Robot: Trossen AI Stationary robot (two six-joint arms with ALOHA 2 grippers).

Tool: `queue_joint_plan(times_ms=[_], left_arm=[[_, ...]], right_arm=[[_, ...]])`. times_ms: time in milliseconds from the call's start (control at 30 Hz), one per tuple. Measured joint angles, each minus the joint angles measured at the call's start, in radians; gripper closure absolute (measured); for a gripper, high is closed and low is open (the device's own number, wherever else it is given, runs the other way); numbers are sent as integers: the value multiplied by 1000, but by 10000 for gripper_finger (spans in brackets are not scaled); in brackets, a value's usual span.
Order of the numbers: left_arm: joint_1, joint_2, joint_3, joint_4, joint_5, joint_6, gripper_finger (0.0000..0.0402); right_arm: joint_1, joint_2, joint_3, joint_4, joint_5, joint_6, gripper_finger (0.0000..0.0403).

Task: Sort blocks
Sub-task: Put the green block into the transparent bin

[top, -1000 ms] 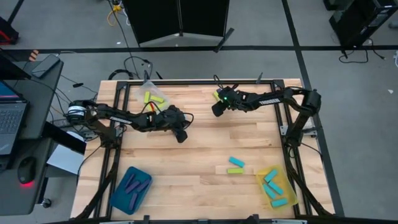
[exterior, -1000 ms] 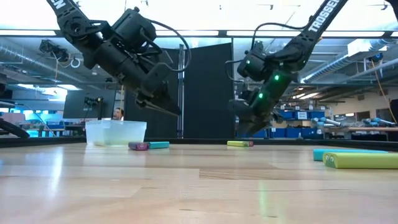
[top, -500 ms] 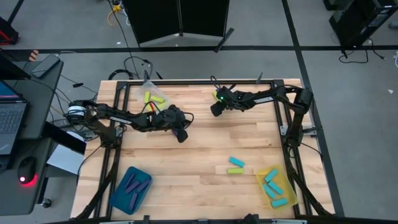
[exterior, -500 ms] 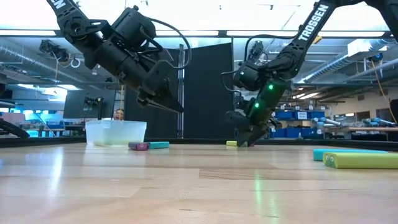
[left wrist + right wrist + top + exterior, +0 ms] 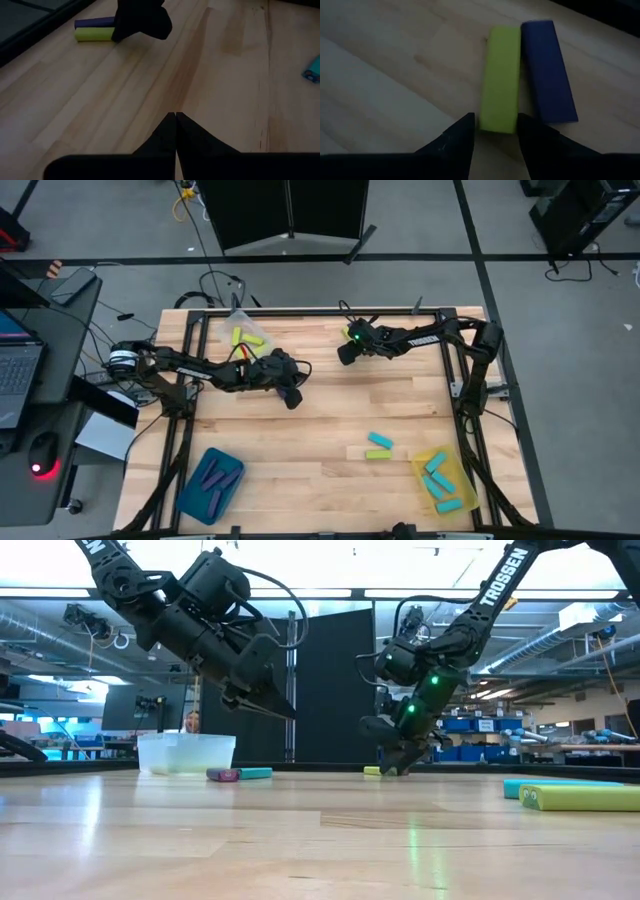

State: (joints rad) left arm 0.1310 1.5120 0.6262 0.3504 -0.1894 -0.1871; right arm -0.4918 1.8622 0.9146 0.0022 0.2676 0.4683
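Your right gripper (image 5: 494, 131) straddles the yellow-green block (image 5: 499, 80), fingers spread, purple block (image 5: 547, 70) touching alongside; your left gripper (image 5: 175, 122) hangs pressed together

White capital letters "TROSSEN" along the dark right arm (image 5: 497, 582) in the low view, running up the arm link, the end of the same lettering, "EN", readable on the left arm

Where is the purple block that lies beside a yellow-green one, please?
The purple block lies alongside the yellow-green block near the table's far edge, under the right gripper.
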Motion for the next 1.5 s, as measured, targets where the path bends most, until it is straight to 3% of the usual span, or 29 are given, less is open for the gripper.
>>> queue_joint_plan(times_ms=[467, 633, 833, 1200, 1500], left_arm=[[0, 0, 0, 13, 0, -7, 389], [6, -1, 0, 24, 99, -6, 394], [48, -1, 0, 24, 149, -51, 396], [151, -1, 0, 56, 432, -216, 389], [151, -1, 0, 133, 502, -270, 386]], right_arm=[[-9, 2, 0, -2, -15, -41, 289], [7, -5, 0, -10, -48, -115, 283], [87, -83, -1, -22, -49, -211, 284], [408, -233, 0, -109, 192, -378, 283], [595, -229, 0, -100, 380, -472, 283]])
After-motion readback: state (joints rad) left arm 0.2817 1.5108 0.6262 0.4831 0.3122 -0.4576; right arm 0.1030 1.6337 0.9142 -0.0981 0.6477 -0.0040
